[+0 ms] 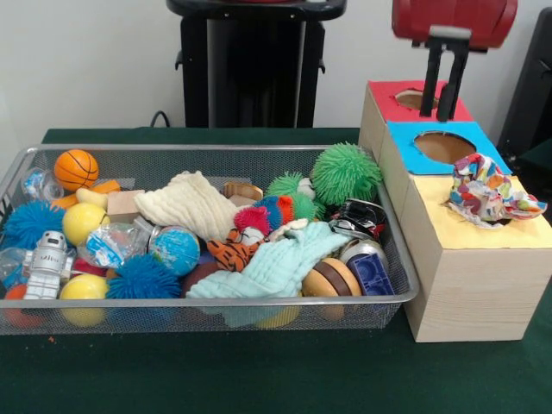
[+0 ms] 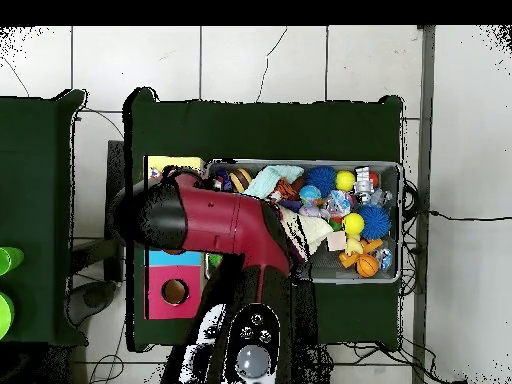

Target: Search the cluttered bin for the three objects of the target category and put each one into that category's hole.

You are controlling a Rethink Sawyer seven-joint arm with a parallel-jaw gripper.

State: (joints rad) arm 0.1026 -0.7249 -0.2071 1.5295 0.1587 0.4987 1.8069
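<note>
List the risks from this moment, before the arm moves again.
1. The patterned rags sit bunched on the yellow-topped hole and spill over its rim, so they may jam instead of dropping.
2. The open gripper hangs above the red-topped box; a low move toward the bin could clip the boxes.

We see a bin (image 1: 405, 289) of shiny silver wire mesh, a crumpled printed fabric rag (image 1: 487, 191) on the matt yellow top of a pale wood-grain box (image 1: 483, 285), a waffled cream cloth (image 1: 188, 205), a soft mint cloth (image 1: 276, 267) and rubbery spiky balls (image 1: 345, 172)
</note>
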